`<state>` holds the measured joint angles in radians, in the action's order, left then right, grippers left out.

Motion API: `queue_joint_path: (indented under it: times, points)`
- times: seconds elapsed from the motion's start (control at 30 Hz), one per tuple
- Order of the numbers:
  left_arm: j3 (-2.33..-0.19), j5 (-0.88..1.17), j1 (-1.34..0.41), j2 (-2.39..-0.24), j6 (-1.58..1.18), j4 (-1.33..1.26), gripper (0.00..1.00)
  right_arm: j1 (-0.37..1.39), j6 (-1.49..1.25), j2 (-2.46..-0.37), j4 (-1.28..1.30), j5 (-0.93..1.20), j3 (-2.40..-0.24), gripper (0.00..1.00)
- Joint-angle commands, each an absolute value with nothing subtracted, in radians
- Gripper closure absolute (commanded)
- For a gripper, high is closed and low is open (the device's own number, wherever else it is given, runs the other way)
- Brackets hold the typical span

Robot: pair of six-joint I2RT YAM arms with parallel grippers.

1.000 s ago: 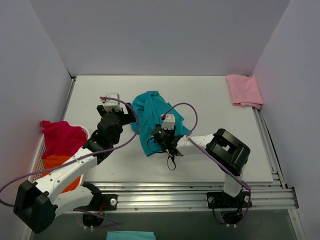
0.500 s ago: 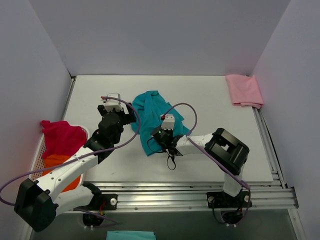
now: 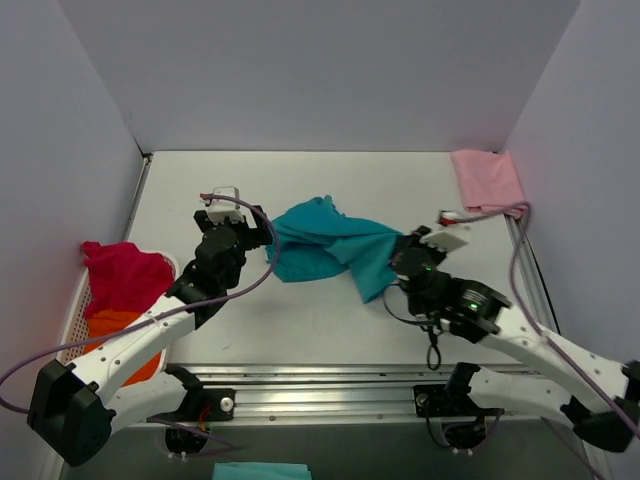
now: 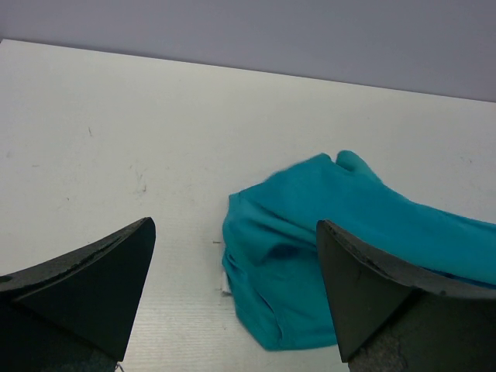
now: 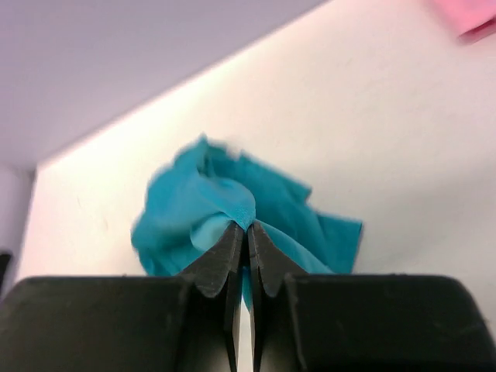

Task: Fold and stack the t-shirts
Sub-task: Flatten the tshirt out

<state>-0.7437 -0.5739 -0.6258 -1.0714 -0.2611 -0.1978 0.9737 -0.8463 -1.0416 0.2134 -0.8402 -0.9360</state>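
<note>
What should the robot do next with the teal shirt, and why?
Probably nudge the open left gripper to the right and close it on the near edge of the teal t-shirt. The right gripper pinches the other end, and the shirt lies bunched; two grips could spread it flat for folding.

I read no text, brand, number or sign in any of my views; a small white tab (image 4: 225, 284) on the teal t-shirt (image 4: 325, 232), lower centre of the left wrist view, is too small to make out
</note>
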Motion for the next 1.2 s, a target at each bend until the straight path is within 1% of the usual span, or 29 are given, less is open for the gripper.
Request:
queue_joint_path:
  times: [0.0,0.03,0.1,0.27,0.37,0.43,0.57,0.6,0.63,0.73,0.77,0.9,1.07,1.17]
  points:
    - [-0.756,-0.563,-0.626,-1.066,-0.282,-0.262,0.06,0.937,-0.948,-0.872,0.557,-1.11,-0.93,1.0]
    - [-0.758,-0.558,-0.627,-1.072,-0.282,-0.267,0.06,0.925,-0.943,-0.838,0.558,-1.118,-0.911,1.0]
    - [-0.779,-0.545,-0.629,-1.107,-0.287,-0.264,0.06,0.897,-0.954,-0.847,0.572,-1.112,-0.904,1.0]
    - [-0.805,-0.525,-0.629,-1.166,-0.321,-0.238,0.06,0.897,-1.084,-0.975,0.63,-1.112,-0.899,1.0]
    - [-0.781,-0.485,-0.629,-1.21,-0.354,-0.302,0.06,0.897,-1.118,-1.009,0.65,-1.117,-0.885,1.0]
    - [-0.788,-0.431,-0.629,-1.276,-0.365,-0.319,0.06,0.897,-1.114,-1.006,0.632,-1.109,-0.865,1.0]
    - [-0.932,-0.312,-0.629,-1.466,-0.388,-0.227,0.06,0.896,-1.097,-0.982,0.592,-1.089,-0.827,1.0]
    - [-0.955,-0.27,-0.629,-1.495,-0.39,-0.216,0.06,0.896,-1.097,-0.976,0.589,-1.089,-0.827,1.0]
    - [-0.975,-0.186,-0.629,-1.523,-0.391,-0.209,0.06,0.897,-1.091,-0.968,0.586,-1.091,-0.825,1.0]
    - [-1.018,-0.053,-0.632,-1.614,-0.42,-0.206,0.06,0.894,-1.06,-0.965,0.56,-1.088,-0.828,1.0]
    - [-1.02,-0.038,-0.632,-1.641,-0.431,-0.209,0.06,0.894,-1.057,-0.966,0.558,-1.091,-0.83,1.0]
    - [-0.993,0.0,-0.632,-1.686,-0.471,-0.251,0.06,0.893,-1.048,-0.983,0.558,-1.098,-0.836,1.0]
    - [-1.032,0.204,-0.632,-1.802,-0.482,-0.351,0.05,0.891,-1.028,-0.997,0.525,-1.098,-0.825,1.0]
    - [-1.066,0.245,-0.632,-1.871,-0.482,-0.394,0.05,0.89,-1.022,-1.003,0.523,-1.101,-0.828,1.0]
